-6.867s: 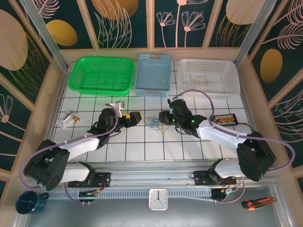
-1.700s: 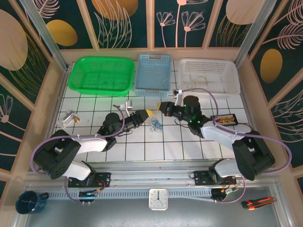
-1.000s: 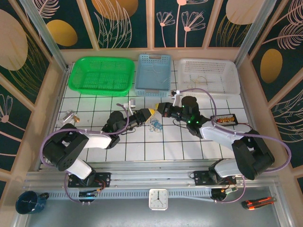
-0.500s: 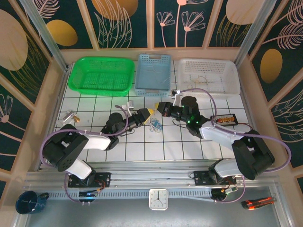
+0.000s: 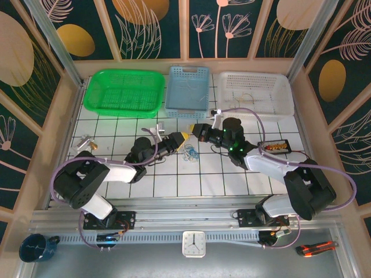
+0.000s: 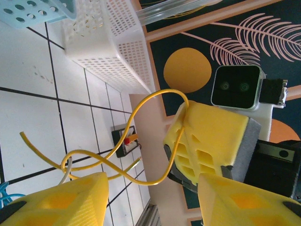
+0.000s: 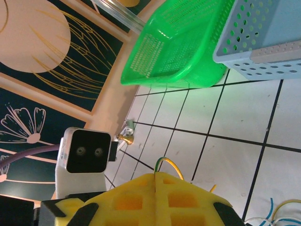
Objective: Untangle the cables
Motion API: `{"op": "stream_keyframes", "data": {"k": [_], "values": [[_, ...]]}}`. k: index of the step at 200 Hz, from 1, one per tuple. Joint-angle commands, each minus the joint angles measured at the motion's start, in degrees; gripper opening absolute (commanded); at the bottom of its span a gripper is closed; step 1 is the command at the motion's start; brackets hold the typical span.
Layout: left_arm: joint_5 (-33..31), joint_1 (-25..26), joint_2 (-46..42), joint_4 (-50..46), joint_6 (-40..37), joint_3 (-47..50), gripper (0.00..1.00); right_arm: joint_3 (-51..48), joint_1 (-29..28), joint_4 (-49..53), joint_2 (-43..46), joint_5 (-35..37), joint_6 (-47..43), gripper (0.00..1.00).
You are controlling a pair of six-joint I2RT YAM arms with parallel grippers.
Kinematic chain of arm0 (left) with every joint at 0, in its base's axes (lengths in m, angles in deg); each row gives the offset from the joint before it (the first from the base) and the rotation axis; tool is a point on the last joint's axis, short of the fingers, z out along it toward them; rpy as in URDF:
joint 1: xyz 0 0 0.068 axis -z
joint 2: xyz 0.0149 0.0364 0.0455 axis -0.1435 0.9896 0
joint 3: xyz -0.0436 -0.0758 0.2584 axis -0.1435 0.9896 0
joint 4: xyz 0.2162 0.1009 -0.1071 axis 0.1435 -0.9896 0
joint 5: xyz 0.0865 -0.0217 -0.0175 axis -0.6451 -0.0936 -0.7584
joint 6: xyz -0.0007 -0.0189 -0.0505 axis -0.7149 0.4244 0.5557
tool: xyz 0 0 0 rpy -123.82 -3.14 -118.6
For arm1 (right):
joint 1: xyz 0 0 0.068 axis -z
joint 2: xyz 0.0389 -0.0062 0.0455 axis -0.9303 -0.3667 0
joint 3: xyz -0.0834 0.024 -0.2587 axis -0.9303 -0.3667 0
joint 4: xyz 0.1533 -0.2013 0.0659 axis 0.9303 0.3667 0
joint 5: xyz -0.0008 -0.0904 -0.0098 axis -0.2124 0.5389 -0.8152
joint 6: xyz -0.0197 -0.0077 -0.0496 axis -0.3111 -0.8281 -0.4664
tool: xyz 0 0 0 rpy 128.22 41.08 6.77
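Note:
The cables (image 5: 189,152) lie as a small blue, white and yellow tangle on the white tiles between the two arms. My right gripper (image 5: 195,131) hangs well above the tangle, shut on a yellow cable (image 7: 170,165) that loops out of its closed pads (image 7: 155,197). In the left wrist view that yellow cable (image 6: 117,162) runs from the right gripper's pads (image 6: 207,136) down in loose curves to the table. My left gripper (image 6: 150,193) is open, and the cable crosses the gap between its fingers (image 6: 56,202) without being clamped. The left gripper (image 5: 181,137) faces the right one closely.
A green basket (image 5: 123,91), a blue basket (image 5: 188,88) and a white basket (image 5: 255,92) line the far edge. A small black tray with orange parts (image 5: 275,146) sits right of the arms. Metal fittings (image 5: 84,145) lie at the left.
Since the earliest frame both grippers have risen higher and met over the tangle. Over the last second they have hardly moved.

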Motion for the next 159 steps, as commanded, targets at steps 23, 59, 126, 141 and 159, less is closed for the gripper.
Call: {"op": "stream_keyframes", "data": {"k": [23,59,126,141,159], "values": [[-1.4,0.5,1.6,4.6,0.0,-1.8,0.49,-0.4,-1.3,-4.3,-0.6,-0.5,1.7,0.00],[-2.9,0.5,1.9,5.2,-0.7,-1.7,0.41,-2.1,-1.8,-4.4,0.1,0.0,1.9,0.00],[-4.1,0.5,1.1,4.4,-2.0,-1.6,0.04,-6.5,-1.8,-4.9,1.7,2.7,2.6,0.00],[-4.3,0.5,0.4,3.1,-2.4,-1.7,0.00,-6.9,-1.8,-4.6,1.6,3.4,2.5,0.00],[-4.2,0.5,-0.7,1.5,-3.1,-1.7,0.00,-7.1,-1.8,-3.9,1.6,4.3,1.9,0.00]]}}
